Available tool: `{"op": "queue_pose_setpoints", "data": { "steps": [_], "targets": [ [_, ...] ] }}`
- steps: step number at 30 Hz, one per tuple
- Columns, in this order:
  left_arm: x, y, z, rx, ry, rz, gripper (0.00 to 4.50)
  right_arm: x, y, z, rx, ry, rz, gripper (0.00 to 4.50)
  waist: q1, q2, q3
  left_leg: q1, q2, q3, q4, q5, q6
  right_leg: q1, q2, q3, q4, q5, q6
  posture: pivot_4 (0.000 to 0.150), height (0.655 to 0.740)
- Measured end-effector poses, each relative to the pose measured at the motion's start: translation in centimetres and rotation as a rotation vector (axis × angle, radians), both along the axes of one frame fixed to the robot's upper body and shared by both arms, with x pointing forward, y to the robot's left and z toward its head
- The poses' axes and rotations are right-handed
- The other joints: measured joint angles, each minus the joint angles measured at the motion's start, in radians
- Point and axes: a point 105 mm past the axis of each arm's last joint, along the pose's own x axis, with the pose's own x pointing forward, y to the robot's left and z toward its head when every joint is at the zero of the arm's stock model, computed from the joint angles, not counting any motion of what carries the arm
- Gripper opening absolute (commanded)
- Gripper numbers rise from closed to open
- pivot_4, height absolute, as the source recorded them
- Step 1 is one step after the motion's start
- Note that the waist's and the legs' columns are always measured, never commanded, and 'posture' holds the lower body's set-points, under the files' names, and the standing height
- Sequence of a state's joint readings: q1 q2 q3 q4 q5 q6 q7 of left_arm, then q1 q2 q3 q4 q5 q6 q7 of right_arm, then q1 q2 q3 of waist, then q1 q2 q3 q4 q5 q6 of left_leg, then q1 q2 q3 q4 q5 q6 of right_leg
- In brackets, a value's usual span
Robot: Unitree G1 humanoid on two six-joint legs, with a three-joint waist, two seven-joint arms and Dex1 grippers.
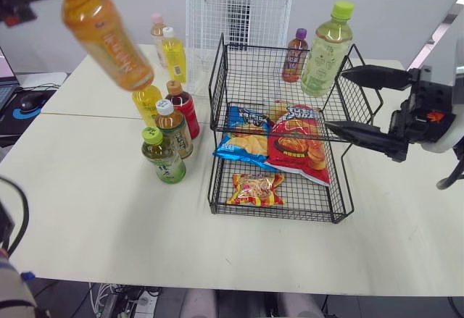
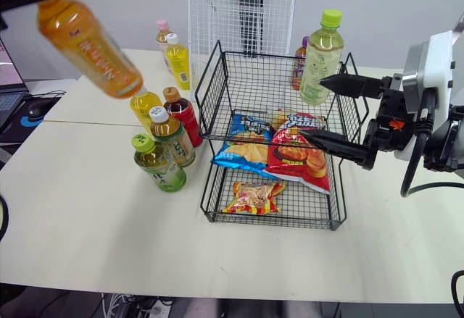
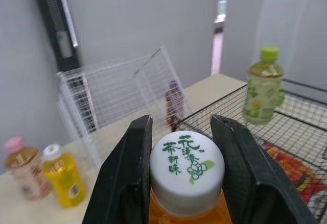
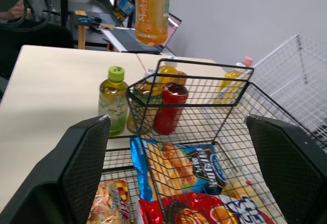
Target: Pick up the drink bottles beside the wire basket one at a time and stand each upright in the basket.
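One aloft: orange bottle [image 1: 106, 39], full, likely heavy, slick plastic
Left gripper [image 3: 183, 132]: clamped at its capped neck
Right gripper [image 1: 337, 101]: fingers spread wide

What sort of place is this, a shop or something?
Probably an office or lab, not a shop: a plain pale table, a computer mouse on a blue pad, and a bare grey wall behind the wire basket.

Wire basket [image 1: 215, 90], upper tier lies open overhead, bare mesh at front and left, green-capped bottle [image 1: 328, 46] standing at back right corner, purple-capped bottle [image 1: 295, 55] by back rim, bottle cluster [image 1: 174, 126] crowding outer left wall, white mesh rack [image 1: 239, 6] close behind, spread-fingered right gripper [image 1: 336, 101] at right rim.
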State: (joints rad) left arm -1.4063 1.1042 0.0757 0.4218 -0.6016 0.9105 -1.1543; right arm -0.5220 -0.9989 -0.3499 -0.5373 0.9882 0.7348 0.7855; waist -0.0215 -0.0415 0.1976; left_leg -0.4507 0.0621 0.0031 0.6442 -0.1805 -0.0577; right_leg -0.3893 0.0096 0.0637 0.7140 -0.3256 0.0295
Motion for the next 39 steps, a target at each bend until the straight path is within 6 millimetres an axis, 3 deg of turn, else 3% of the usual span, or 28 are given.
{"op": "queue_pose_setpoints", "data": {
  "steps": [5,7,11,14,20,25,28,37,39],
  "targets": [
    [2.4,-2.8,1.3,0.032,0.015,-0.100,1.39,0.0,-0.8,-0.4,0.013,0.009,-0.076,4.50,-0.008,0.000,0.000,-0.002,0.000,-0.001,-0.001,0.000,0.000,-0.001,0.001,0.000,0.000,0.000,0.000,0.150,0.7360],
    [3.1,-4.8,2.4,0.025,0.006,-0.162,1.39,-0.2,-1.1,-0.3,0.020,0.002,-0.110,4.50,-0.009,0.000,0.001,-0.003,0.000,-0.001,-0.001,0.000,0.000,-0.002,0.001,0.000,0.000,0.000,0.000,0.150,0.7360],
    [2.7,-8.9,4.6,0.046,-0.054,-0.290,1.39,-0.8,-1.3,0.0,0.028,-0.018,-0.154,4.50,-0.010,0.000,0.001,-0.005,0.000,0.000,-0.001,0.000,0.000,-0.002,0.000,0.001,-0.001,0.000,0.000,0.150,0.7360],
    [2.8,-11.4,4.8,0.074,-0.069,-0.354,1.39,-0.9,-1.2,0.0,0.031,-0.026,-0.181,4.50,-0.013,0.001,0.001,-0.004,0.000,0.001,-0.001,0.000,0.000,-0.003,0.000,0.002,-0.001,0.000,0.000,0.150,0.7360],
    [5.6,-17.4,1.4,0.117,-0.031,-0.409,1.39,-1.1,-1.2,-0.5,0.053,-0.039,-0.258,4.50,-0.011,0.002,0.002,-0.004,-0.001,0.000,0.000,0.000,0.000,-0.002,0.000,0.002,0.000,0.000,0.000,0.150,0.7360],
    [8.1,-19.7,-2.6,0.134,0.022,-0.370,1.39,-1.0,-1.6,-0.6,0.071,-0.039,-0.312,4.50,-0.014,0.002,0.002,-0.003,-0.001,0.000,-0.001,0.000,0.000,-0.002,0.000,0.002,0.000,0.000,0.000,0.150,0.7360],
    [9.1,-20.2,-4.6,0.137,0.064,-0.345,1.39,-1.2,-1.6,-0.9,0.072,-0.032,-0.321,4.50,-0.016,0.002,0.002,-0.004,-0.001,0.001,-0.001,0.000,0.000,-0.002,0.001,0.003,0.000,0.000,0.000,0.150,0.7360],
    [9.5,-21.1,-4.9,0.136,0.026,-0.325,1.39,-1.5,-2.2,-0.8,0.082,-0.038,-0.353,4.50,-0.011,0.002,0.002,-0.003,-0.002,0.000,0.000,0.000,0.000,-0.001,0.000,0.003,0.000,0.000,0.000,0.150,0.7360],
    [9.6,-21.1,-4.9,0.127,0.030,-0.321,2.09,-1.6,-2.2,-0.7,0.084,-0.040,-0.354,4.50,-0.011,0.002,0.002,-0.003,-0.002,0.000,0.000,0.000,0.000,-0.001,0.000,0.003,0.000,0.000,0.000,0.150,0.7360]
  ]
}}
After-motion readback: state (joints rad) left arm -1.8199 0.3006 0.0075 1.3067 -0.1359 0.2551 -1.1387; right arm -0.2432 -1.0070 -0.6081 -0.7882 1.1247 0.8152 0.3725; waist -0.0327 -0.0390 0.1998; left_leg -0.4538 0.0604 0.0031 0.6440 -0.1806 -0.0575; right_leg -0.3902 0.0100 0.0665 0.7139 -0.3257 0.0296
